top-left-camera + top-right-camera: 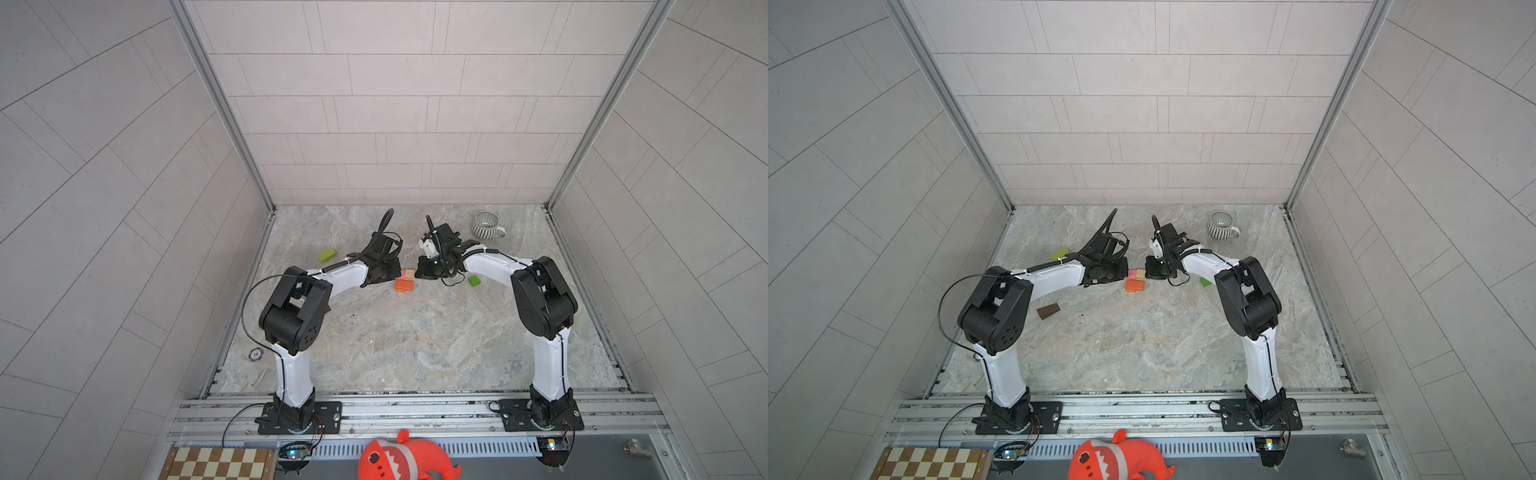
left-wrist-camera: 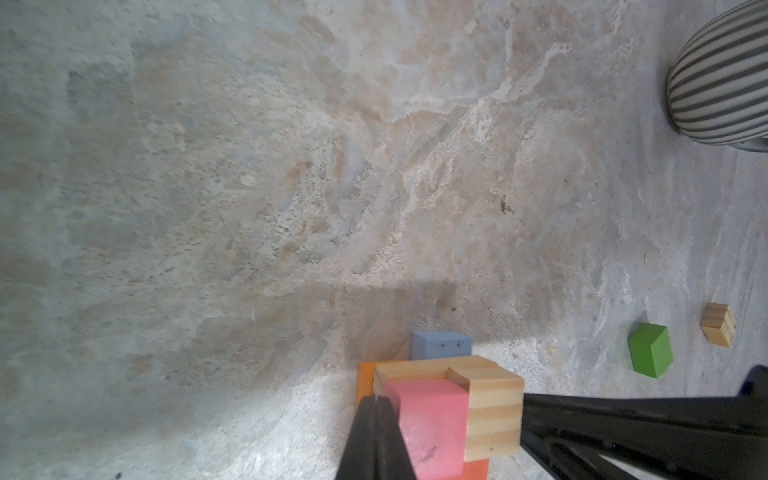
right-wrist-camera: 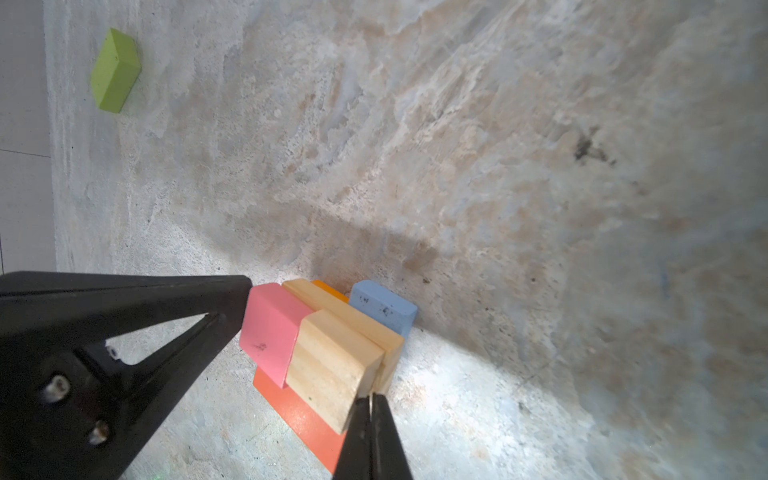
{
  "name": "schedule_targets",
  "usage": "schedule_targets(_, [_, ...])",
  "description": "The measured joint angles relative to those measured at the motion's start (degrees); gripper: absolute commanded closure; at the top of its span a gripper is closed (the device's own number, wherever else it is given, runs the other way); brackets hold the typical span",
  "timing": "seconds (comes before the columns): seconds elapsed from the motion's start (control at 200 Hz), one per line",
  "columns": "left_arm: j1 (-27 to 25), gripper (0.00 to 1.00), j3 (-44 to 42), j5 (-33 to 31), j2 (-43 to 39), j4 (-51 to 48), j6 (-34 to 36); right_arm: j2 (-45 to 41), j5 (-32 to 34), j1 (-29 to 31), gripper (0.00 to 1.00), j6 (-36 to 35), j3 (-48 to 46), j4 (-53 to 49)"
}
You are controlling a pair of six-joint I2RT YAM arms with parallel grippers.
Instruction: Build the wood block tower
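Note:
The wood block tower is a low stack mid-table in both top views. A pink block and a tan block lie side by side on orange blocks. A longer tan block lies behind them, and a blue block sits on the table behind the stack. My left gripper is shut and empty, its tip against the pink block's side. My right gripper is shut and empty too, its tip against the tan block on the opposite side.
Loose blocks lie around: light green at left, green at right, small tan, dark brown near the left arm. A striped mug stands back right. A poker chip lies front left.

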Motion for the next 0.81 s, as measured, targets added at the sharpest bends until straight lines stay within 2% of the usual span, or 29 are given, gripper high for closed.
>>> schedule_targets(0.36, [0.0,1.00,0.0,0.1,0.0,0.1,-0.5,0.0,0.1,0.0,0.98,0.0,0.0,0.0])
schedule_targets(0.525, [0.0,1.00,-0.2,0.0,0.0,0.5,-1.0,0.0,0.4,-0.2,0.82,0.1,0.0,-0.1])
schedule_targets(0.645, [0.1,0.88,-0.8,-0.3,-0.2,0.6,-1.1,-0.1,1.2,-0.4,0.77,0.0,0.0,-0.2])
schedule_targets(0.806, [0.1,0.71,-1.6,-1.6,-1.6,-0.1,-1.2,-2.4,2.0,-0.9,0.75,0.0,-1.3,-0.2])
